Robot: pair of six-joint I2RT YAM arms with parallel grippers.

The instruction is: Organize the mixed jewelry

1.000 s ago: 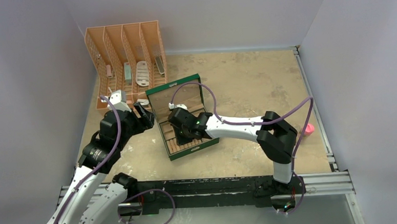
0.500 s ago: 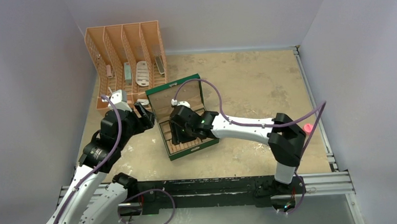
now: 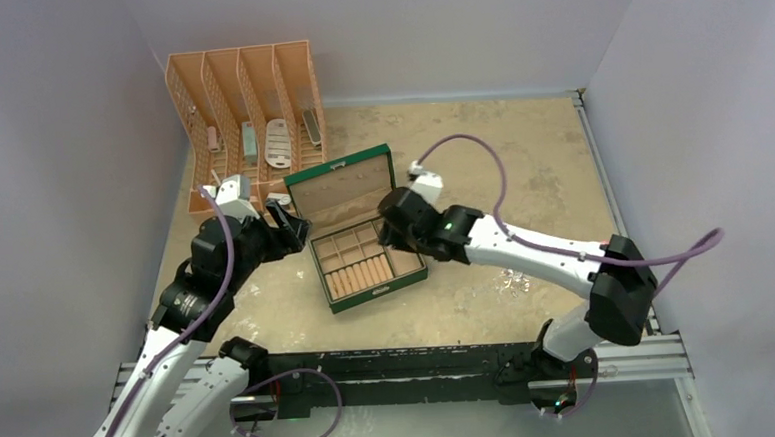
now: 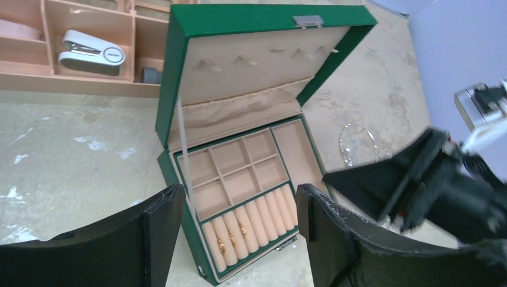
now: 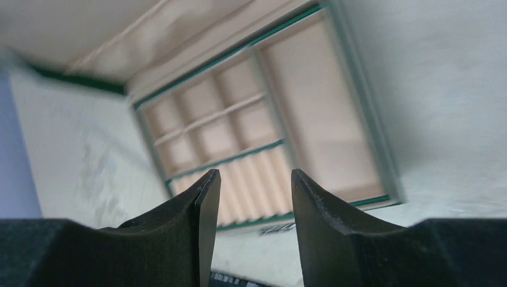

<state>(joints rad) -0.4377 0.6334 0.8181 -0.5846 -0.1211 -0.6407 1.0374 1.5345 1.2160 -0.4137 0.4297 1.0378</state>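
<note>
Green box [image 4: 239,12] open, gold rings [image 4: 241,227] in ring rolls; wire hoop [image 4: 357,143] on tabletop [image 3: 481,164] just beside box, right-edge side; left jaws wide, empty; right jaws parted, empty.

The box [image 4: 239,12] is showing a smooth green skin with a faint sheen, and its lining [image 4: 251,66] is looking like soft, matt beige cloth. Its clasp [image 4: 307,21] is gleaming as bright metal. The rings [image 4: 241,226] are glinting gold on the padded rolls. The hoop [image 4: 341,143] is reading as thin, shiny wire. The table [image 3: 501,162] is looking mottled, stone-like and matt. The rack [image 3: 240,66] is appearing as matt orange plastic, perforated. The left fingers [image 4: 341,239] are showing matt black plastic, scuffed pale, and the right fingers [image 5: 335,239] are looking smoother. The rail [image 3: 641,355] is showing bare silvery metal.
</note>
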